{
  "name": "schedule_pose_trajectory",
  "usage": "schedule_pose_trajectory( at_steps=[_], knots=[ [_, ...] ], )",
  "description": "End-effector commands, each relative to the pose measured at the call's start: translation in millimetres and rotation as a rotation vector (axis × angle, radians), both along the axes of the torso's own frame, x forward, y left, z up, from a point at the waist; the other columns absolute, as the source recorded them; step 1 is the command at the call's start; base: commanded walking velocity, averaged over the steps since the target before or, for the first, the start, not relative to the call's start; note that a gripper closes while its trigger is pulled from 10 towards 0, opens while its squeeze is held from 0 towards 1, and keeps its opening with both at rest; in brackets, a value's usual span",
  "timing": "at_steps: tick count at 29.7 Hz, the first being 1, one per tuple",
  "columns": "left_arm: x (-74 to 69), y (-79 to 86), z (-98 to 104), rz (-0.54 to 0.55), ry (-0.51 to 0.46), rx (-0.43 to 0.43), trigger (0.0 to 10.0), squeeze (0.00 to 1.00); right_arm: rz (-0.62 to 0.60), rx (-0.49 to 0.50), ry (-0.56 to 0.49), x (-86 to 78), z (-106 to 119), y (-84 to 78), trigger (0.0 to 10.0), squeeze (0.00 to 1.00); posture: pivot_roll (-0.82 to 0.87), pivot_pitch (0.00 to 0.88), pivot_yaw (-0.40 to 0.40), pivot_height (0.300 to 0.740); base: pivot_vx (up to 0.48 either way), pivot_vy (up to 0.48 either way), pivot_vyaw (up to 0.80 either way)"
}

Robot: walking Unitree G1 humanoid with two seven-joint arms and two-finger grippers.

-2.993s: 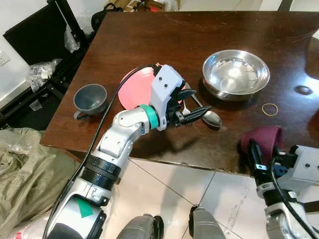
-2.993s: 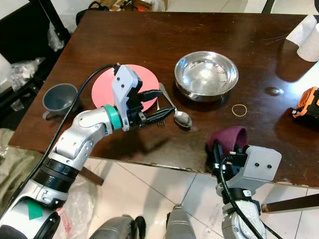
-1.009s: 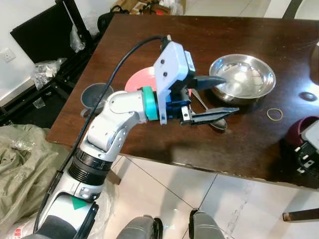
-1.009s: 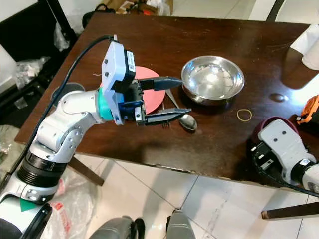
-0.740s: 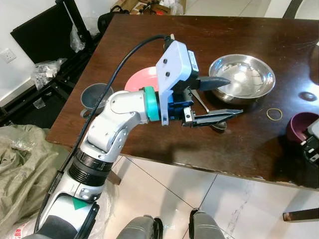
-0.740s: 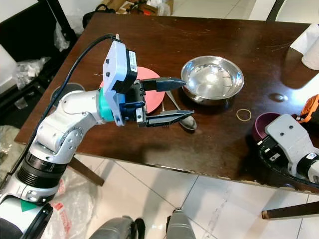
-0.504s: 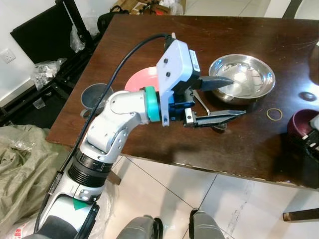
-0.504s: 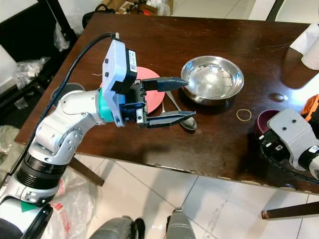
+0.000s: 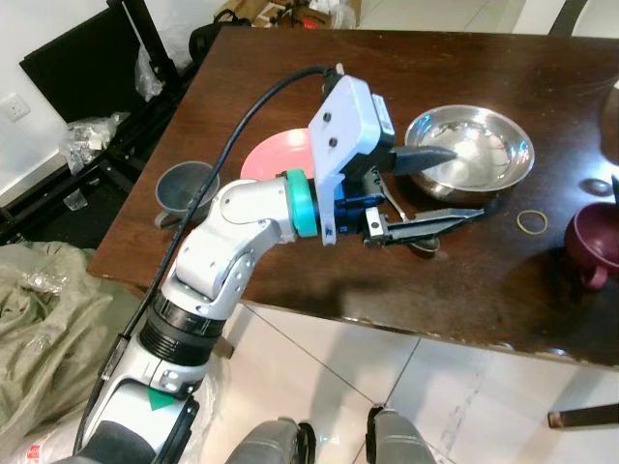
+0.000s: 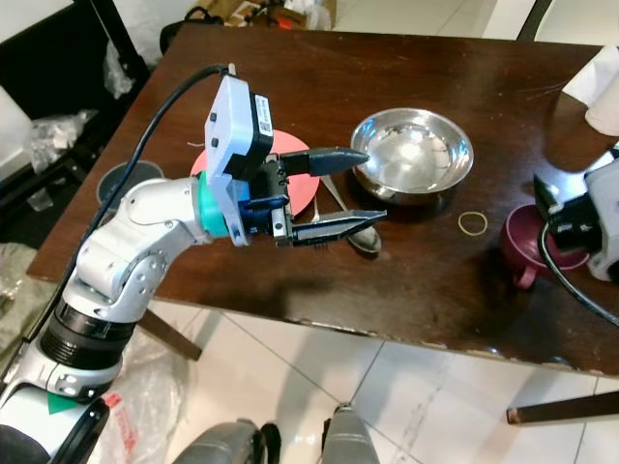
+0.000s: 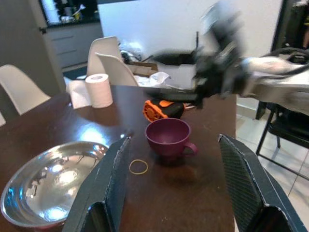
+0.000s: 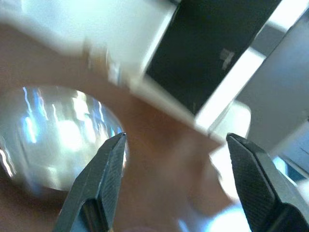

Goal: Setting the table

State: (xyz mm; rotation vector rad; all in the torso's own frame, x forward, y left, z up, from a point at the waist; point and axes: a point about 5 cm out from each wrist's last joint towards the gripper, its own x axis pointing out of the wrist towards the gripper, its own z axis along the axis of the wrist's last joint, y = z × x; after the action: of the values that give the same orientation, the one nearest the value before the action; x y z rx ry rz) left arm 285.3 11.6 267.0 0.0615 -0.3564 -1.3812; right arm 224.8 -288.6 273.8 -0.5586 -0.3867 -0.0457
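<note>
A maroon cup (image 10: 527, 242) stands upright on the dark wooden table (image 9: 290, 77) near its right front edge. My right gripper (image 12: 176, 140) is open and empty; it hovers blurred just above and behind the maroon cup (image 11: 169, 137). My left gripper (image 10: 376, 185) hangs open above the table with nothing between its fingers. It sits between the pink plate (image 9: 276, 159) and the steel bowl (image 10: 411, 155). A spoon (image 10: 358, 237) lies under its lower finger.
A grey cup (image 9: 184, 184) sits at the table's left edge. A rubber band (image 10: 472, 222) lies between bowl and maroon cup. An orange tape measure (image 11: 161, 108) and a paper roll (image 11: 99, 89) are at the far right. White chairs (image 11: 113, 65) stand beyond.
The maroon cup, held on its side at the table edge before, now stands upright and my right gripper has let go and lifted off. My left gripper rose off the spoon and edged right.
</note>
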Motion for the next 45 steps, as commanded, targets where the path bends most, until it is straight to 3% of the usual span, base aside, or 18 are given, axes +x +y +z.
schedule_pose_trajectory(
  at_steps=[1,2,3,10,12,13,14,15,17,20,22,26,30,33,42,45],
  knots=[
    [3.3,2.0,-3.0,0.035,0.003,0.009,10.0,0.00,0.036,0.055,-0.033,-1.6,1.1,17.9,10.0,0.00,-0.11,0.086,0.160,0.740,0.000,0.000,0.00],
    [3.3,2.0,-3.0,0.035,0.003,0.009,10.0,0.00,0.036,0.055,-0.033,-1.6,1.1,17.9,10.0,0.00,-0.11,0.086,0.160,0.740,0.000,0.000,0.00],
    [3.8,1.5,-3.7,0.047,0.005,0.007,10.0,0.00,0.053,0.105,-0.047,-1.0,-4.6,29.1,10.0,0.00,-0.12,0.086,0.159,0.740,0.000,0.000,0.00],
    [4.3,1.1,-4.1,0.056,0.007,0.005,10.0,0.00,0.069,0.148,-0.054,-0.7,-9.2,37.8,10.0,0.00,-0.12,0.086,0.159,0.740,0.000,0.000,0.00],
    [10.8,2.0,-9.8,0.146,-0.003,0.014,10.0,0.00,0.117,0.318,0.011,0.5,-53.0,82.0,10.0,0.00,-0.11,0.076,0.157,0.740,0.000,0.000,0.00],
    [10.8,2.0,-9.8,0.146,-0.003,0.014,10.0,0.00,0.117,0.318,0.011,0.5,-53.0,82.0,10.0,0.00,-0.11,0.076,0.157,0.740,0.000,0.000,0.00],
    [15.8,6.8,-15.2,0.213,-0.009,0.033,10.0,0.00,0.121,0.397,0.067,-2.6,-77.3,101.1,10.0,0.00,-0.11,0.074,0.159,0.740,0.000,0.000,0.00],
    [15.8,6.8,-15.2,0.213,-0.009,0.033,10.0,0.00,0.121,0.397,0.067,-2.6,-77.3,101.1,10.0,0.00,-0.11,0.074,0.159,0.740,0.000,0.000,0.00],
    [22.4,22.8,-29.1,0.322,-0.012,0.088,10.0,0.00,0.101,0.481,0.164,-10.3,-108.0,118.1,10.0,0.00,-0.11,0.068,0.167,0.740,0.000,0.000,0.00],
    [26.1,37.8,-41.8,0.397,0.025,0.128,10.0,0.00,0.073,0.504,0.214,-15.0,-116.2,118.8,10.0,0.00,-0.10,0.063,0.168,0.740,0.000,0.000,0.00],
    [26.1,37.8,-41.8,0.397,0.025,0.128,10.0,0.00,0.073,0.504,0.214,-15.0,-116.2,118.8,10.0,0.00,-0.10,0.063,0.168,0.740,0.000,0.000,0.00],
    [32.5,68.0,-67.9,0.582,0.129,0.173,10.0,0.00,0.042,0.501,0.226,-15.6,-114.0,112.6,10.0,0.00,-0.09,0.050,0.149,0.740,0.000,0.000,0.00],
    [34.7,76.1,-73.8,0.657,0.167,0.155,10.0,0.00,0.026,0.489,0.204,-14.3,-110.6,108.7,10.0,0.00,-0.08,0.047,0.139,0.740,0.000,0.000,0.00],
    [35.4,89.7,-84.1,0.779,0.201,0.163,10.0,0.00,0.018,0.445,0.179,-12.4,-104.2,100.6,10.0,0.00,-0.07,0.040,0.121,0.740,0.000,0.000,0.00],
    [31.1,98.6,-96.8,0.824,0.195,0.168,10.0,0.00,0.032,0.368,0.183,-8.8,-95.1,85.2,10.0,0.00,-0.08,0.026,0.083,0.740,0.000,0.000,0.00],
    [32.2,95.7,-96.3,0.867,0.199,0.108,10.0,0.00,0.040,0.327,0.179,1.5,-86.8,72.5,10.0,0.00,-0.07,0.001,0.040,0.740,0.000,0.000,0.00]
  ],
)
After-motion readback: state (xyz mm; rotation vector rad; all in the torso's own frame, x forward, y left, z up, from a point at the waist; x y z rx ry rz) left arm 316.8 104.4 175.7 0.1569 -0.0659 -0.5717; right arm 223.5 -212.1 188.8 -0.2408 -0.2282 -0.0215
